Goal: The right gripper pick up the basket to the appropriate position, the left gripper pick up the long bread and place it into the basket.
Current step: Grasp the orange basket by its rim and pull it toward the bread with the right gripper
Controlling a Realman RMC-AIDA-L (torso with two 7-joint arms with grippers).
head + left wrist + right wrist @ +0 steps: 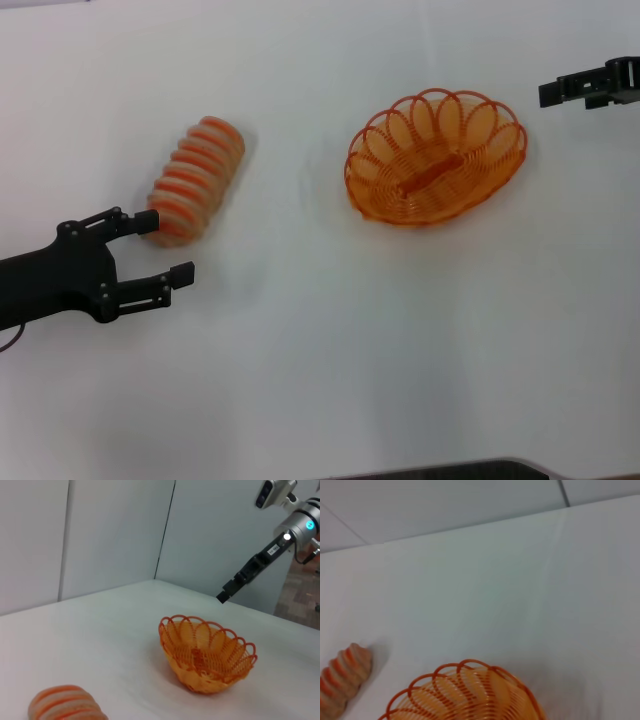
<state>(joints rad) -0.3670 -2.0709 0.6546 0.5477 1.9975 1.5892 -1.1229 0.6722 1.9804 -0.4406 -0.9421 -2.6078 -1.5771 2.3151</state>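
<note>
From the head view, the long bread point(193, 180) lies on the white table point(320, 350), on the left side. The left claw point(155, 250) is wide open and holds nothing. One finger point(135, 224) is above the near end of the bread. The other finger is apart from it. The basket point(435, 157) sits upright on the table, well apart from the bread. The right claw point(548, 93) is up by the right edge, just beside the basket, and I cannot tell how far open it is.

From the left wrist view, the bread point(65, 703) is close. The basket point(206, 653) is farther off. The right claw point(223, 595) hangs above the table behind the basket.

From the right wrist view, the basket point(465, 696) rim and one end of the bread point(340, 680) show on the table point(485, 590).
</note>
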